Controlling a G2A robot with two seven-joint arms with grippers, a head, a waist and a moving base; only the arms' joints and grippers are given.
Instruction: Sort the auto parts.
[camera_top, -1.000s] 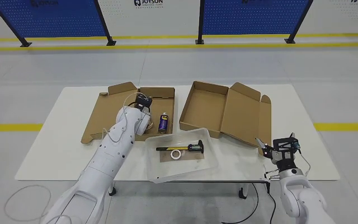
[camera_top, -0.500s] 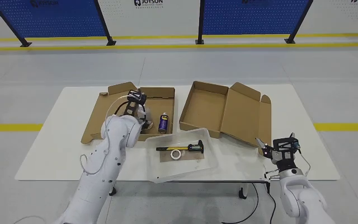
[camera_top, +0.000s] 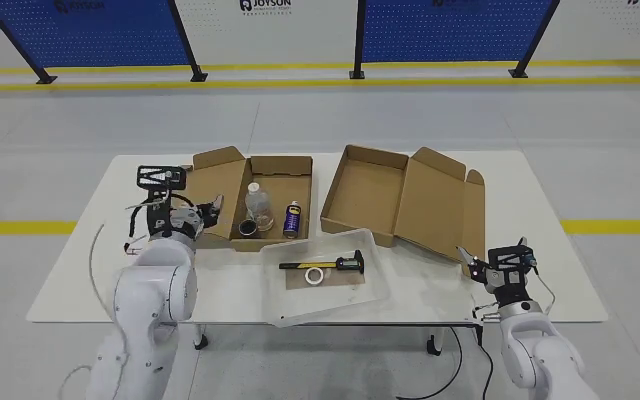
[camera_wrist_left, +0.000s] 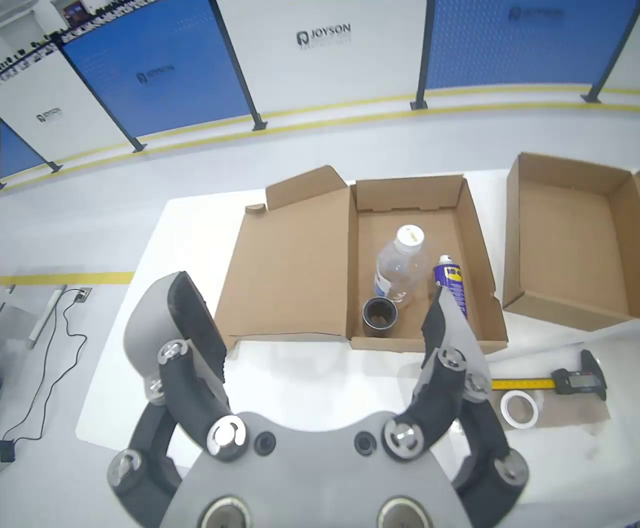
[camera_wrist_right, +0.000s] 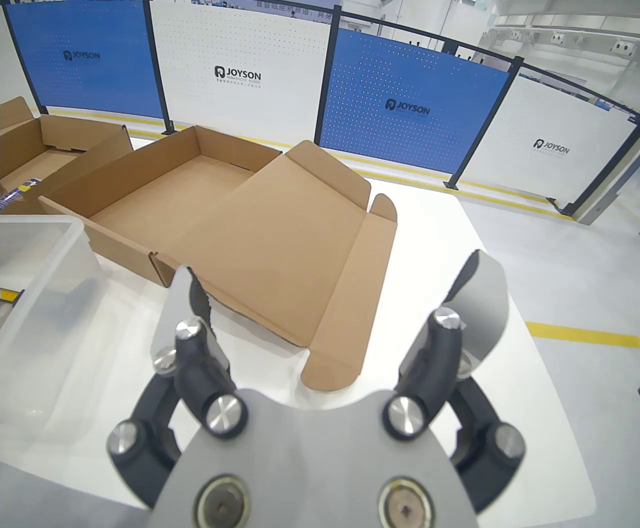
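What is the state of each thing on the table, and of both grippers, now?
Left gripper: open, empty.
Right gripper: open, empty.
Left box: lid open, three things inside.
Right box: lid open, empty.
Bottle: capped, in the left box.
Spray can: in the left box.
Black ring: in the left box, opening up.
Clear bin: uncovered, holds caliper and tape roll.

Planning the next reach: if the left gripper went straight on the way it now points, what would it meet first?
Probably the open cardboard lid lying flat ahead of it, though depth is unclear.
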